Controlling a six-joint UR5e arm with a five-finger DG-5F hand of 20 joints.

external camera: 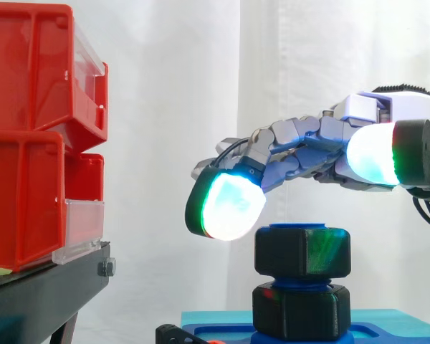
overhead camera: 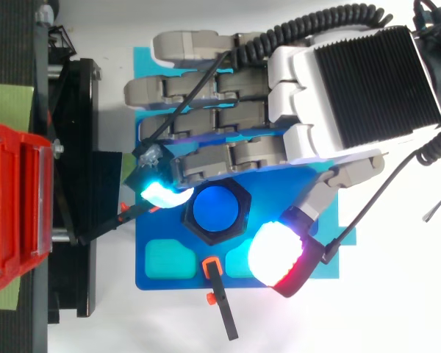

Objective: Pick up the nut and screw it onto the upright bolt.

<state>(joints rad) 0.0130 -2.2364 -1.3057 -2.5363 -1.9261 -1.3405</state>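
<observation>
A blue upright bolt [overhead camera: 216,209] stands on the blue base plate [overhead camera: 159,273]. Two black hex nuts sit on its shaft, one [external camera: 302,252] at the top and another [external camera: 301,310] below it near the base. My hand [overhead camera: 279,118] hovers just above the top nut with its fingers stretched out and relaxed, holding nothing. One glowing fingertip [external camera: 226,203] hangs to the left of the top nut, slightly above it. The thumb's glowing pad [overhead camera: 275,252] is off to the other side of the nut, apart from it.
Red bins [external camera: 36,129] are stacked on a black stand [external camera: 50,287] to the left. A small orange and black clamp [overhead camera: 219,298] grips the plate's front edge. The plate lies on a teal mat [external camera: 215,319].
</observation>
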